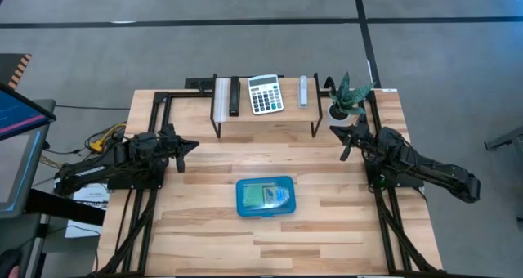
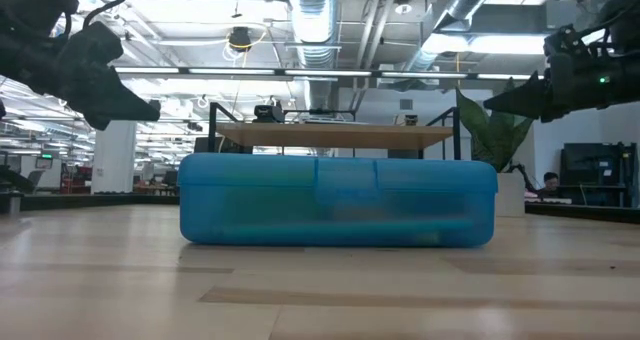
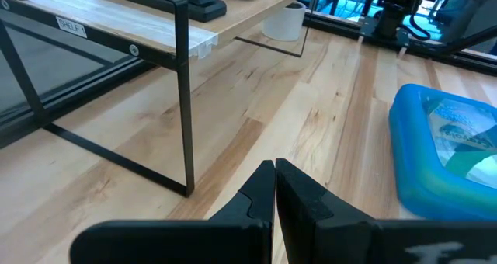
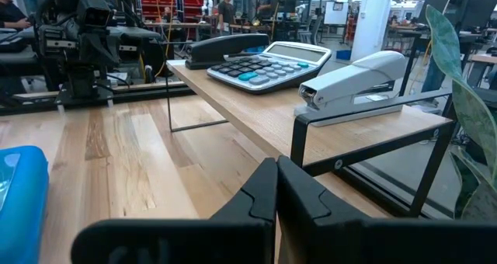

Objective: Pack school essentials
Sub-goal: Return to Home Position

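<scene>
Blue box with lid on, flat at the middle of the table, in front of the shelf and between the two arms, touched by neither. School essentials inside, showing through the cloudy lid only as a green patch beside a paler one; single items impossible to tell apart. From table height, just a dim band through the box's front wall.

Left gripper hanging above the table, well left of the box, fingers pressed together on nothing. Right gripper likewise clear of the table by the shelf's right end, near the plant, fingers closed and empty.

On the shelf: calculator, pale stapler, and a dark item hard to identify. Box cut off by the frame edge in both wrist views.
</scene>
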`<action>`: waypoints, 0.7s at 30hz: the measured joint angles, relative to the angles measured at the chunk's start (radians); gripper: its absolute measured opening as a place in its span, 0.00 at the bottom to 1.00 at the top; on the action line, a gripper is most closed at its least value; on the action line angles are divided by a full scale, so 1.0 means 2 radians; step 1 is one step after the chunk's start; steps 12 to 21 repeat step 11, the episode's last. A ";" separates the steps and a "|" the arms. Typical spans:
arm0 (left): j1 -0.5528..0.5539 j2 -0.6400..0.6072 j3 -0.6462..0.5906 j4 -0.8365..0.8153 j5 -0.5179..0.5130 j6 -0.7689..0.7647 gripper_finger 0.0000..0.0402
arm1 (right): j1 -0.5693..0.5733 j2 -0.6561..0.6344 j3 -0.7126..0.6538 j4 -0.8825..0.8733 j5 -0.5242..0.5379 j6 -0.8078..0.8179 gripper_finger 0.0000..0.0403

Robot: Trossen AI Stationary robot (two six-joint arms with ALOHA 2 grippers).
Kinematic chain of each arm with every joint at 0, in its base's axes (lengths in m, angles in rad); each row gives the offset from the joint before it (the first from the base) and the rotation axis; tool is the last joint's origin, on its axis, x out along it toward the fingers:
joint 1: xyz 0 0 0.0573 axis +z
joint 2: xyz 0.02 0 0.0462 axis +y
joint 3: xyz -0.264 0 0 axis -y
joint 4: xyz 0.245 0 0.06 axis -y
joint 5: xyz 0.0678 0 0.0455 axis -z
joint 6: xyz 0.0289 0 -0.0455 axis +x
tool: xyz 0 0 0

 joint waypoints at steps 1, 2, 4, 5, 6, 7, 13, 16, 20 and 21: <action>0.000 0.000 0.000 0.000 0.000 0.000 0.00 | 0.000 0.000 0.000 0.000 0.000 0.000 0.07; 0.000 0.000 0.000 0.000 0.000 0.000 0.00 | 0.000 0.000 0.000 0.000 0.000 0.000 0.07; 0.000 0.000 0.000 0.000 0.000 0.000 0.00 | 0.000 0.000 0.000 0.000 0.000 0.000 0.07; 0.000 0.000 0.000 0.000 0.000 0.000 0.00 | 0.000 0.000 0.000 0.000 0.000 0.000 0.07; 0.000 0.000 0.000 0.000 0.000 0.000 0.00 | 0.000 0.000 0.000 0.000 0.000 0.000 0.07; 0.000 0.000 0.000 0.000 0.000 0.000 0.00 | 0.000 0.000 0.000 0.000 0.000 0.000 0.07; 0.000 0.000 0.000 0.000 0.000 0.000 0.00 | 0.000 0.000 0.000 0.000 0.000 0.000 0.07; 0.000 0.000 0.000 0.000 0.000 0.000 0.00 | 0.000 0.000 0.000 0.000 0.000 0.000 0.07; 0.000 0.000 0.000 0.000 0.000 0.000 0.00 | 0.000 0.000 0.000 0.000 0.000 0.000 0.07; 0.000 0.000 0.000 0.000 0.000 0.000 0.00 | 0.000 0.000 0.000 0.000 0.000 0.000 0.07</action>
